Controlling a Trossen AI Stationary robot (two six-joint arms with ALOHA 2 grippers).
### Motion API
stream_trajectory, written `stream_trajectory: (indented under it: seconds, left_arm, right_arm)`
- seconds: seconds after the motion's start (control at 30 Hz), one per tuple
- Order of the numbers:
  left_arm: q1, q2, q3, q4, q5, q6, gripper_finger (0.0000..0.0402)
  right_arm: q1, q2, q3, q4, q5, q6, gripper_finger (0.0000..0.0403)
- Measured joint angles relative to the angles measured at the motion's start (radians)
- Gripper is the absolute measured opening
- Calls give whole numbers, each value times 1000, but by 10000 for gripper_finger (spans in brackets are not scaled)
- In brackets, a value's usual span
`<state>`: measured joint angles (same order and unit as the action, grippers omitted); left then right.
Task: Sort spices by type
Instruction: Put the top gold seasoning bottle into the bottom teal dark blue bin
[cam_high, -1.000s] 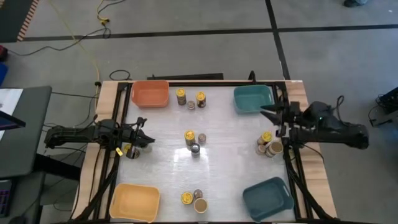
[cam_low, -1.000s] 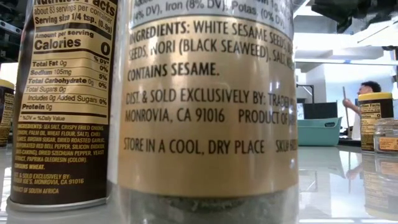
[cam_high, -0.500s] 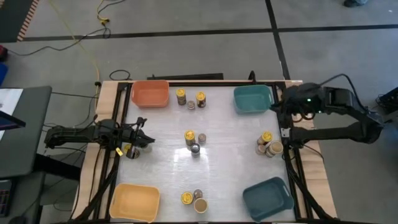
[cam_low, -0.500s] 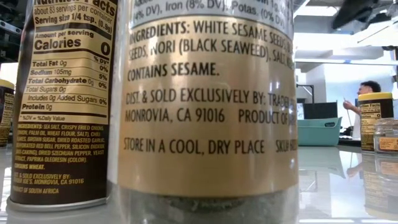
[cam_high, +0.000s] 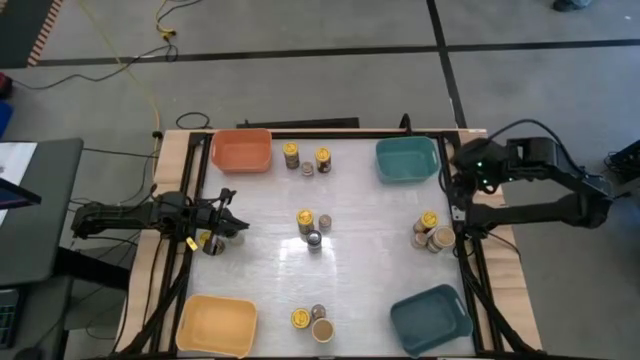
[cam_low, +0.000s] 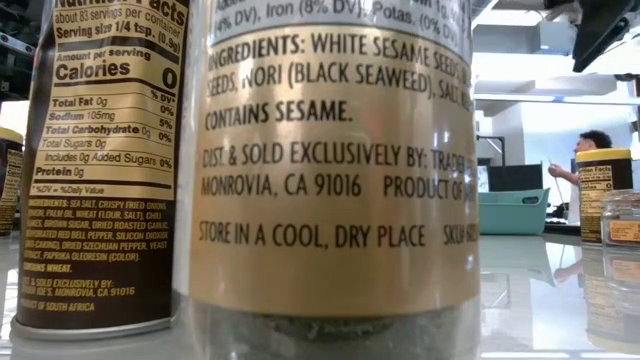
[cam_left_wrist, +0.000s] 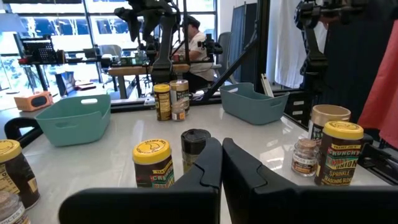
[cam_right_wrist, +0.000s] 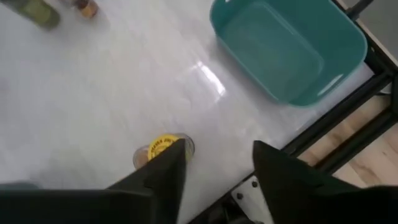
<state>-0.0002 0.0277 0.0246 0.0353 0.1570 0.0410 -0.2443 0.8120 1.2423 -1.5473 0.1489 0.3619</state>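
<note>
The spice jars stand upright on their bases in groups on the white table: far centre (cam_high: 290, 155), centre (cam_high: 305, 220), right (cam_high: 428, 222), near centre (cam_high: 299, 318) and left (cam_high: 210, 240). My left gripper (cam_high: 228, 222) is shut and empty, low over the table beside the left group; in its wrist view (cam_left_wrist: 221, 163) a yellow-lidded jar (cam_left_wrist: 152, 163) and a black-lidded jar (cam_left_wrist: 195, 146) stand beyond it. My right gripper (cam_high: 456, 180) is open and empty, high above the right side. Its wrist view (cam_right_wrist: 217, 167) looks down on a yellow-lidded jar (cam_right_wrist: 163, 147).
Four bins stand at the corners: orange (cam_high: 241, 150) far left, teal (cam_high: 408, 160) far right, yellow (cam_high: 216, 325) near left, teal (cam_high: 430, 318) near right. Two jars (cam_low: 330, 170) stand right in front of the low camera. A person (cam_low: 595, 142) shows beyond the table.
My right gripper has come down a little over the table's right side and drawn back toward the far right corner, tipping to point down at the table. My left arm and the jars have kept still.
</note>
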Motion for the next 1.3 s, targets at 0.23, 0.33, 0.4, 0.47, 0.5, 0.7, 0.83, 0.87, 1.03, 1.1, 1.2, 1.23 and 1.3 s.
stream_trajectory:
  seconds: [0.23,0.33,0.4,0.47,0.5,0.7,0.83,0.87,1.03,1.1,1.2,1.23,1.3]
  left_arm:
    - [0,0,0,0,0,0,0]
    - [0,0,0,0,0,0,0]
    - [0,0,0,0,0,0,0]
    - [0,0,0,0,0,0,0]
    - [0,0,0,0,0,0,0]
    - [0,0,0,0,0,0,0]
    - [0,0,0,0,0,0,0]
    - [0,0,0,0,0,0,0]
    - [0,0,0,0,0,0,0]
    - [0,0,0,0,0,0,0]
    - [0,0,0,0,0,0,0]
    - [0,0,0,0,0,0,0]
    - [0,0,0,0,0,0,0]
  right_arm:
    - [39,22,0,-24,-1,-30,330]
    - [61,30,0,-24,-2,-30,354]
    - [70,35,0,-23,-5,-4,362]
    - [82,35,0,-24,-8,53,365]
    - [90,34,-3,-22,-19,77,365]
    - [179,42,-67,-23,-69,201,364]
    - [250,70,-111,-24,-69,329,363]
    - [271,78,-115,-24,-69,347,363]
    - [390,126,-124,-22,-69,436,363]
    - [440,146,-136,-23,-69,472,363]
    - [504,171,-182,-22,-69,530,363]
    - [522,177,-198,-23,-70,549,363]
    - [555,178,-231,-24,-74,594,362]
